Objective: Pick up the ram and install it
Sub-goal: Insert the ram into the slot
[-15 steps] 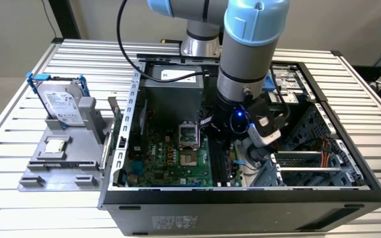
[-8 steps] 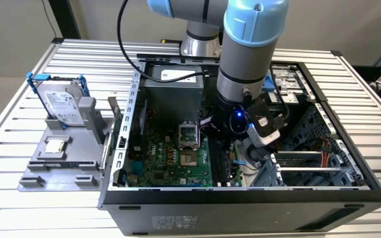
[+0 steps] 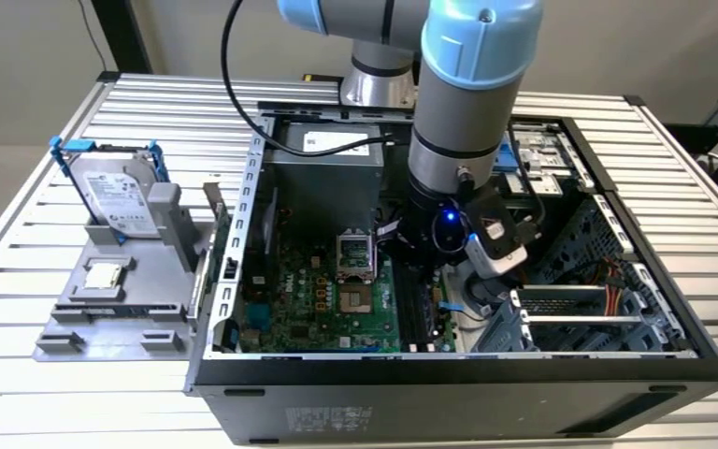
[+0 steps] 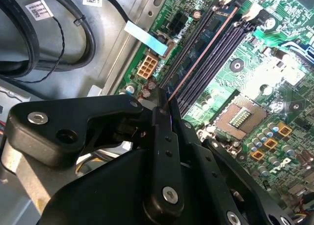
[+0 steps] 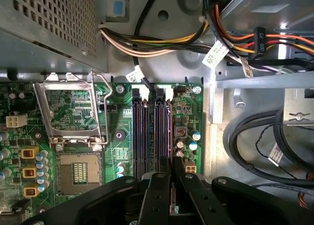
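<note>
An open computer case (image 3: 459,379) lies on a slatted metal table (image 3: 35,234); beside it, toward the exterior view's left, a grey fixture (image 3: 116,309) carries one silver hard drive in a blue bracket (image 3: 116,192). One blue-jointed arm (image 3: 471,84) reaches straight down into the case, its wrist upright above the green motherboard (image 3: 322,299), close to the board's edge on the exterior view's right.

In both wrist views the black gripper (image 5: 171,173) hangs low over the memory slots (image 5: 151,131). In the first wrist view two dark slot pairs can be counted, each ending in a white latch, running parallel beside the open CPU socket (image 5: 76,173) with its raised metal frame (image 5: 68,109).

The ram (image 4: 169,104) appears in the second wrist view as a thin edge-on strip standing between the two finger tips (image 4: 162,122), in line with the slot nearest the board's edge; its lower edge meets the slot (image 4: 206,43), though whether it is fully seated cannot be told. The jaws are drawn together on the stick, one on each flat face.

Bundled cables (image 5: 162,41), yellow, orange and black, cross the case wall beyond the slots.
</note>
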`<state>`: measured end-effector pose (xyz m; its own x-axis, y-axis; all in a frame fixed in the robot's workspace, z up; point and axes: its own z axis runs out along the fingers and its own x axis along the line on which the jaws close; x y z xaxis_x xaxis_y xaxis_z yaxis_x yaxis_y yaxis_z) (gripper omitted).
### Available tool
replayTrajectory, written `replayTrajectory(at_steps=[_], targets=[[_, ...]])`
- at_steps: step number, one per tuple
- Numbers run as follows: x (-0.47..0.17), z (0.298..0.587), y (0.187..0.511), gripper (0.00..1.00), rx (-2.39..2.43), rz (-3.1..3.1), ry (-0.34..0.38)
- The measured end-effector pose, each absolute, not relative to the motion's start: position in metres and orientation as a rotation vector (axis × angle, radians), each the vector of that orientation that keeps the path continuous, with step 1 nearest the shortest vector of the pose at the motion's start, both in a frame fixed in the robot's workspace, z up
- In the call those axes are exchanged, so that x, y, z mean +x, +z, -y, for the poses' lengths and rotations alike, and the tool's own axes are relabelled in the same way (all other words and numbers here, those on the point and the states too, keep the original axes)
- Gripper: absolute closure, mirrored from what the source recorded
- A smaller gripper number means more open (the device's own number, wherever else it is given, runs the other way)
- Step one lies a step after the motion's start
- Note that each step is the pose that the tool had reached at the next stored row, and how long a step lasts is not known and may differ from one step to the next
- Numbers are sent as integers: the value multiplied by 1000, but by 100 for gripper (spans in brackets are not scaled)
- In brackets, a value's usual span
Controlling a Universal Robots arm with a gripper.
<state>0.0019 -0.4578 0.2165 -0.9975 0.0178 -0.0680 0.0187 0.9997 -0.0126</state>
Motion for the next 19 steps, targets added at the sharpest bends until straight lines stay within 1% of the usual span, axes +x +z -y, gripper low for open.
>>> replayTrajectory(at_steps=[19], targets=[[3, 458, 211, 100, 28, -3074, -21]])
